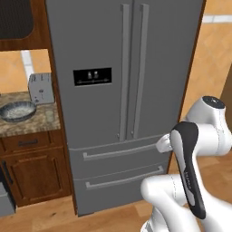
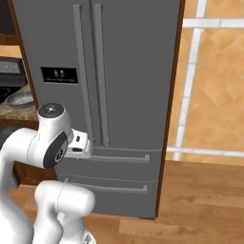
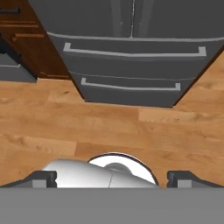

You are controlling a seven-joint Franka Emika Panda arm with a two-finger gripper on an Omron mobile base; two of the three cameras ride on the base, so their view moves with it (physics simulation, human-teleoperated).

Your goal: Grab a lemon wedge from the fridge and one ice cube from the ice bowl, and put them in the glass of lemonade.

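A: Biggest first?
B: Fridge (image 1: 122, 68), tall and grey, both doors shut, both drawers shut, standing on the wood floor (image 3: 109, 127).
A: Beside it?
B: Brown cabinet (image 1: 36, 170) to its left, topped by a speckled counter (image 1: 43, 120).
A: On that counter?
B: Ice bowl (image 1: 17, 110) near the front edge, grey toaster (image 1: 41, 88) just behind.
A: And the tool?
B: Tool (image 3: 111, 177) pointing down at the floor before the lower drawers, fingertips (image 3: 43, 178) spread wide, holding nothing.
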